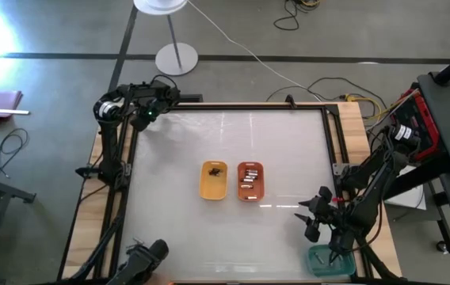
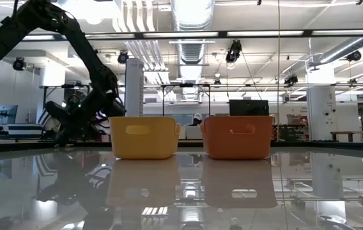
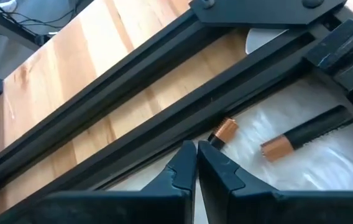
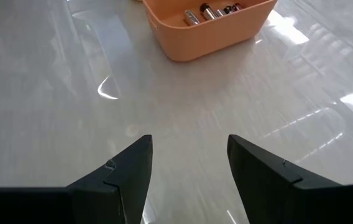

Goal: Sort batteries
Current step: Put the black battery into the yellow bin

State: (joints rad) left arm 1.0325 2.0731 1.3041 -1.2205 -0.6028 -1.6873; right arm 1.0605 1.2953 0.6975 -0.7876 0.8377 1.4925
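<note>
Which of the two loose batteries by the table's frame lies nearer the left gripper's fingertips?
The copper-tipped battery half hidden behind the fingertips by the black frame rail, just beyond the shut left gripper; the fully exposed black battery lies farther off.

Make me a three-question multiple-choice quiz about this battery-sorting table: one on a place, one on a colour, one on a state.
1. Where is the left gripper?
A. the table's far left corner
B. over the trays
C. the near right corner

2. Which colour is the tray beside the yellow tray?
A. blue
B. orange
C. white

3. How are the right gripper's fingers?
A. shut on a battery
B. spread open, empty
C. hidden

Answers: 1 A, the high view shows it there. 2 B, the orange tray sits next to it. 3 B, bare table shows between the fingers.
</note>
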